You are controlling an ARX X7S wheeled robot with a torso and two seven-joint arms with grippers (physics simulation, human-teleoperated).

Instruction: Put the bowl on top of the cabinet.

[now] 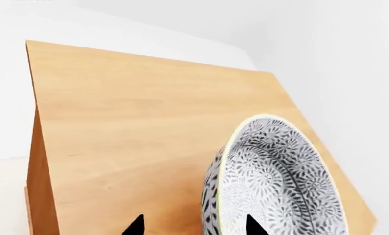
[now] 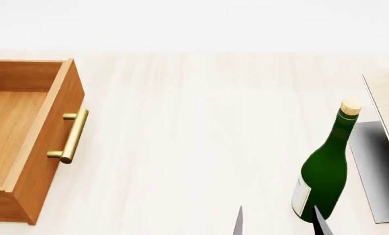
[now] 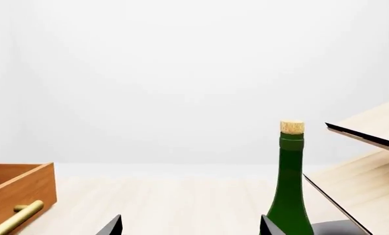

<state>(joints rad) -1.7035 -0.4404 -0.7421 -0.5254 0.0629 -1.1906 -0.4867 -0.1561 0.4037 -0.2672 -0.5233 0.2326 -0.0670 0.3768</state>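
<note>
Bowl: the bowl (image 1: 273,181) is sitting tilted on its edge over the flat orange-brown top of the cabinet (image 1: 149,127), seen only in the left wrist view.
Left claw: the left claw (image 1: 194,226) is showing two dark tips set wide, one tip lying against the bowl's inner face, the other clear of it; whether it is gripping the rim, I cannot tell.
Right claw: the right claw (image 3: 191,226) is hanging spread wide over the desk (image 2: 201,122), holding nothing.
Drawer: one drawer (image 2: 18,132) is standing pulled out, its brass handle (image 2: 70,136) facing the desk.
Bottle: a green corked bottle (image 2: 325,171) is standing upright just beside the right claw, next to a pale slanted rack (image 3: 371,171).
</note>
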